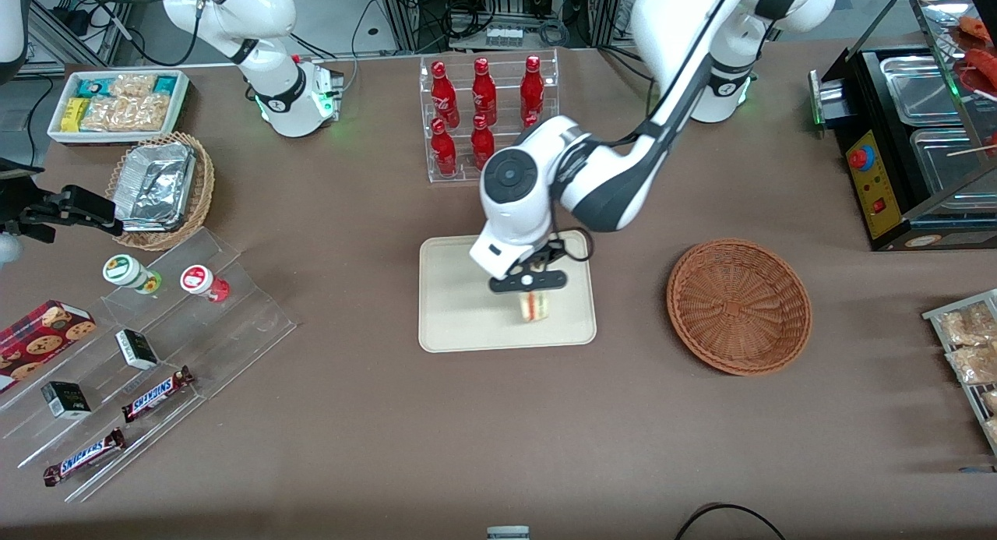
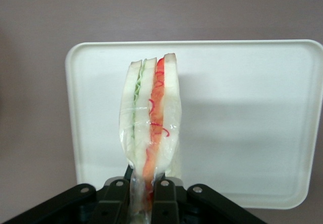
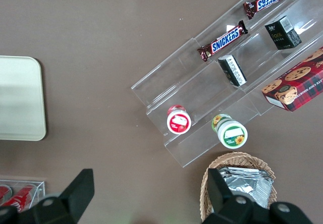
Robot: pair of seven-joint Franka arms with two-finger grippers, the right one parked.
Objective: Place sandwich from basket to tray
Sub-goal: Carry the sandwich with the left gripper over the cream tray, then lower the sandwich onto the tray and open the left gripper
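Sandwich (image 1: 534, 306) is pinched between the fingers of the left arm's gripper (image 1: 530, 285), cut edge outward, over the tray (image 1: 452, 291), on the part of it nearest the basket. The wrist view shows the wedge (image 2: 151, 128) hanging clear with bare tray surface (image 2: 242, 113) beneath; whether it already touches the tray cannot be told. Judgement: the step in hand is the set-down. It would be done well by lowering straight until the wedge rests on the tray floor, inside the rim, then opening the fingers without dragging the soft bread, and lifting vertically so the wedge does not topple.

Containers, from the parked arm's end across to the working arm's end:
- White bin (image 1: 118, 104): snack packets inside.
- Tan wicker basket (image 1: 199, 203): silver foil containers inside.
- Clear rack (image 1: 487, 119): red bottles standing in it.
- Tray: nothing on it other than the sandwich held over it.
- Basket (image 1: 738, 306): nothing visible in it; the sandwich is out.
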